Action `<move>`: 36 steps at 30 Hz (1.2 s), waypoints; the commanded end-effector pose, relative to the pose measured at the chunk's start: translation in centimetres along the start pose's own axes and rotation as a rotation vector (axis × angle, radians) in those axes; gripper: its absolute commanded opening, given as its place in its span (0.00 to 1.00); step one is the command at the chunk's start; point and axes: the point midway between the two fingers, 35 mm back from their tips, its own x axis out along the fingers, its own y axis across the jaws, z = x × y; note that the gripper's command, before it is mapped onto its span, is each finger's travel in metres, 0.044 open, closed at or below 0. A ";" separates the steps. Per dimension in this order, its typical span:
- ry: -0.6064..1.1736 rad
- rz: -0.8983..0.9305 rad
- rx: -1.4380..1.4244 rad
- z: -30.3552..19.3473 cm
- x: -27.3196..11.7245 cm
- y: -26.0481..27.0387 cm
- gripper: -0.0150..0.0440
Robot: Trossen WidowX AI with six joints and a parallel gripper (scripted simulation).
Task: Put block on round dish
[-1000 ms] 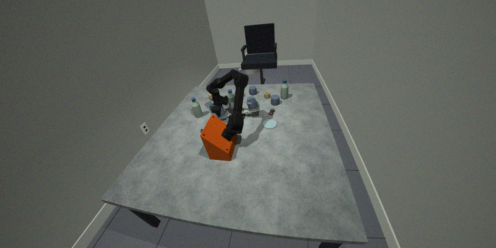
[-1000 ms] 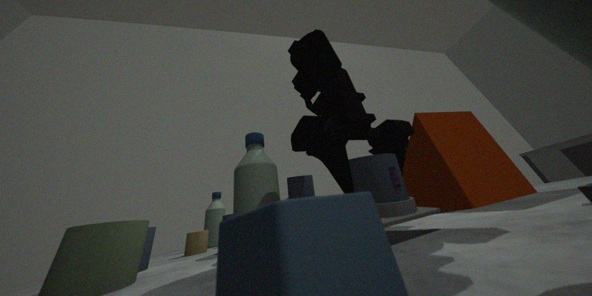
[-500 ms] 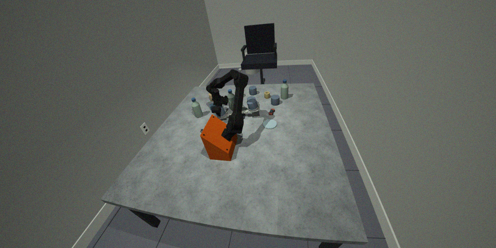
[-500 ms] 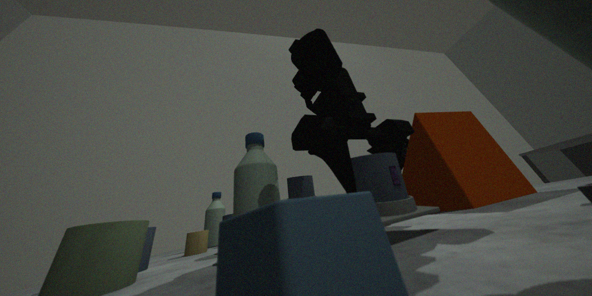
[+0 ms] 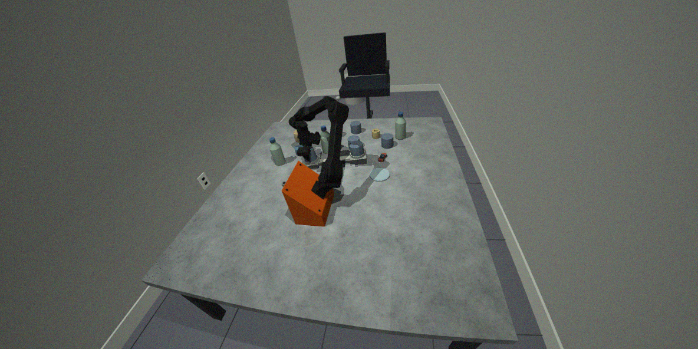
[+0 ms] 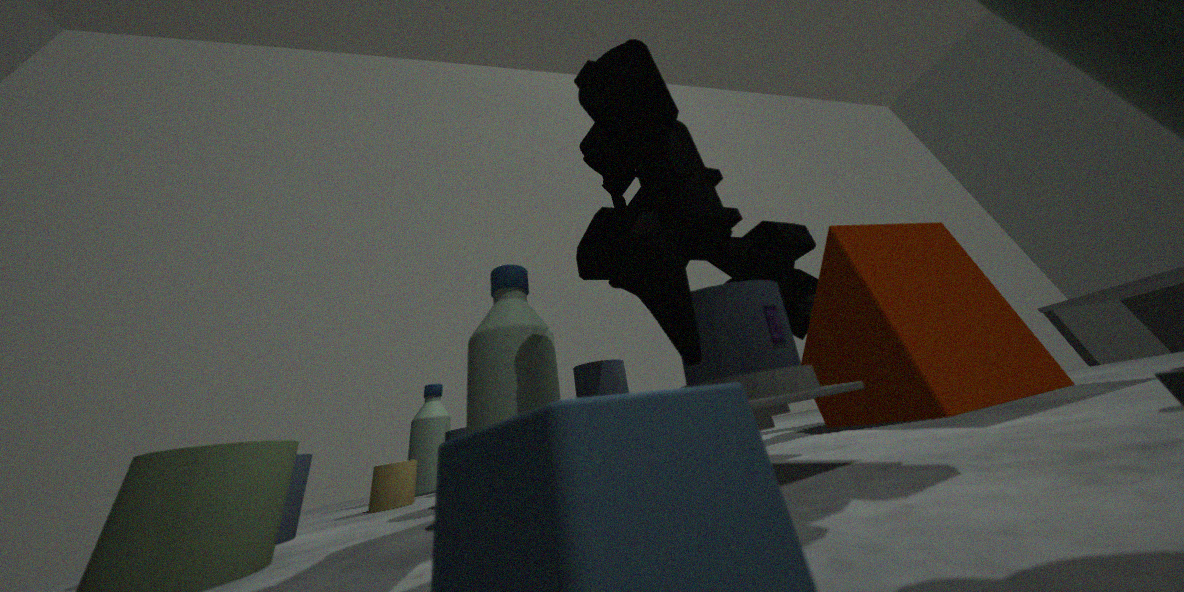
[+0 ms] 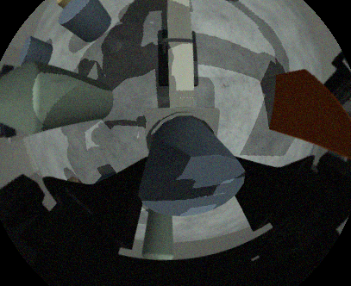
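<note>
Grey walls meet behind a mottled grey bench (image 5: 390, 259); a black office chair (image 5: 365, 84) stands beyond its far edge. Top view, centre: balance (image 5: 362, 158) (image 6: 836, 389) (image 7: 183, 71), a cup at each end.

Hand (image 5: 307, 155) (image 6: 745, 333) (image 7: 184, 159): fingers fairly wide apart, closed around the left-end cup (image 5: 313, 155) (image 6: 732, 331) (image 7: 183, 151). Cup is blue-grey, with a purple mark on its side in the exterior view. It sits at the balance's left end in the top view; contents hidden by its walls. Whether its base touches the support: cannot tell.

Right-end cup (image 5: 356, 150): on its own support, centre of the top view; interior likewise hidden. Block: not visible, so which cup covers it cannot be told from these views.

Round dish (image 5: 379, 174): pale blue, flat on the bench, right of the orange wedge (image 5: 305, 190) (image 6: 927, 323) (image 7: 310, 112). A small red toy car (image 5: 382, 157) lies between the dish and a blue-grey container (image 5: 387, 141). Behind, a green bottle (image 5: 399, 128) stands upright, blue cap on; its contents cannot be made out.
</note>
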 end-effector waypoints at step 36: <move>0.011 0.005 0.009 -0.3 -5.1 0.5 0.25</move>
